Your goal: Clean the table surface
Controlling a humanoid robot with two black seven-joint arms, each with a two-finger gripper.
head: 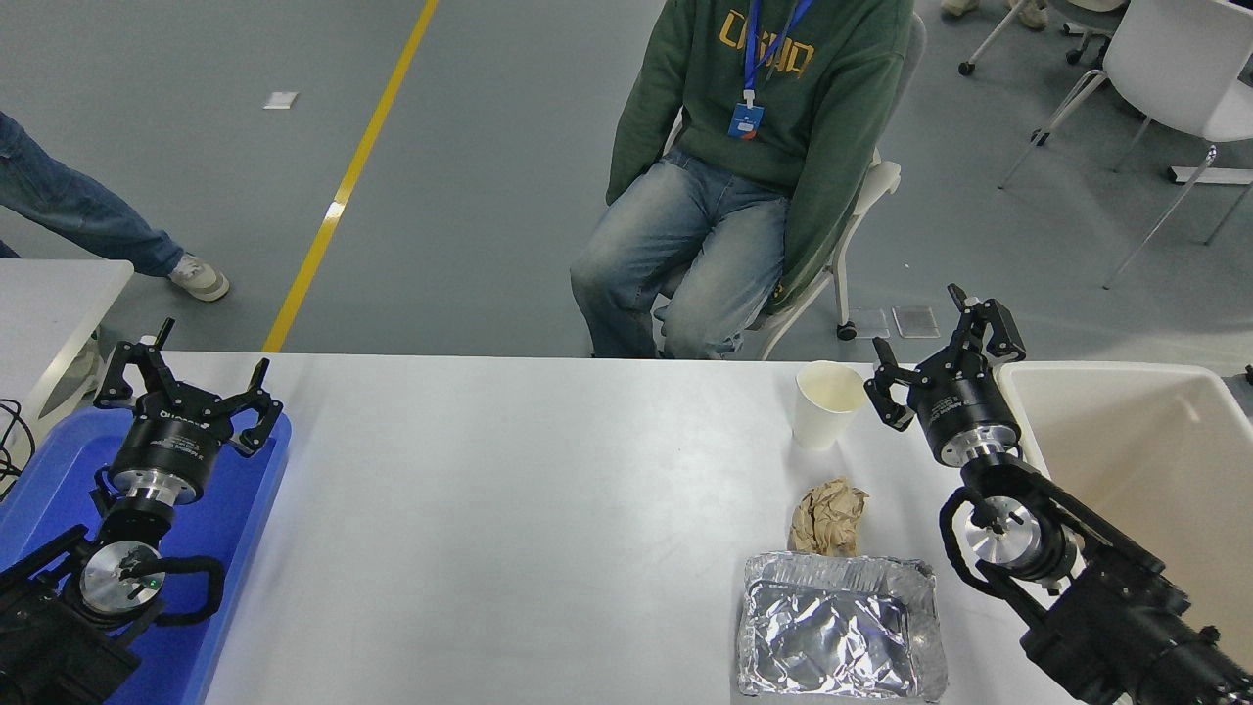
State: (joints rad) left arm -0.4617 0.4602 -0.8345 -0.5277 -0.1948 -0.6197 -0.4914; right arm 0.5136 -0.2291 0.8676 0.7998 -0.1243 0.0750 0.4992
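Observation:
The white table surface [509, 509] spans the view. On its right part stand a white paper cup [825, 403], a crumpled brown paper ball [828, 519] and a crinkled foil tray [840, 627] near the front edge. My right gripper [930, 357] is open, held just right of the cup near the far edge, with nothing between its fingers. My left gripper [184, 377] is open and parked above the blue tray [225, 548] at the lower left.
A cream-coloured bin [1145, 460] stands at the table's right end, beside my right arm. A seated person in a green hoodie faces the far edge. A second small white table corner [49, 294] shows at the left.

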